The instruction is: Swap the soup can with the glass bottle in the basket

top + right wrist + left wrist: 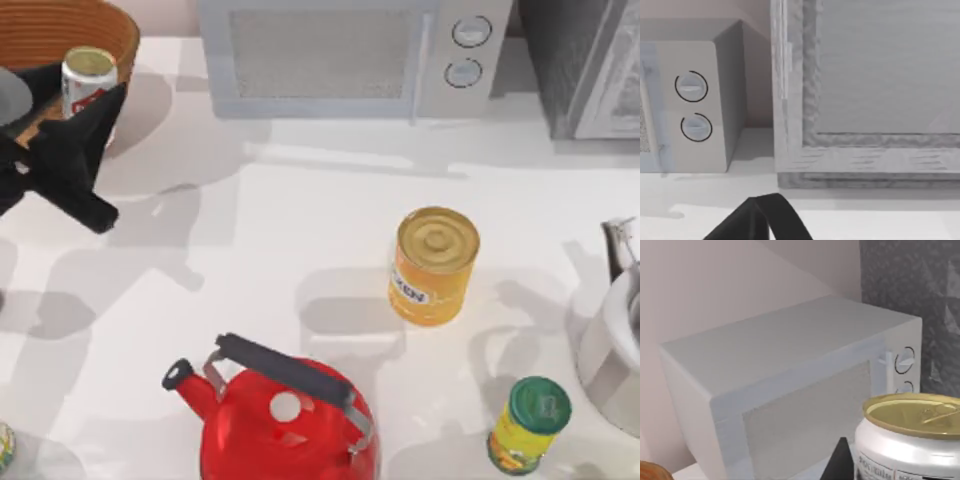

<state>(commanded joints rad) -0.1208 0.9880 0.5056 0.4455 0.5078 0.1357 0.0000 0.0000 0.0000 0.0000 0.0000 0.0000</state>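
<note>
I'm holding soup can [88,78] in left fingers [75,125] over basket [60,28] | tilting risks slipping.

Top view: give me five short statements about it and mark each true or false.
1. The left pincer holds the soup can over the basket. True.
2. The kettle is blue. False: it is red.
3. The yellow can lies on its side. False: it stands upright.
4. The microwave stands at the table's far edge. True.
5. The green-lidded can sits inside the basket. False: it stands on the table near the right edge.
</note>
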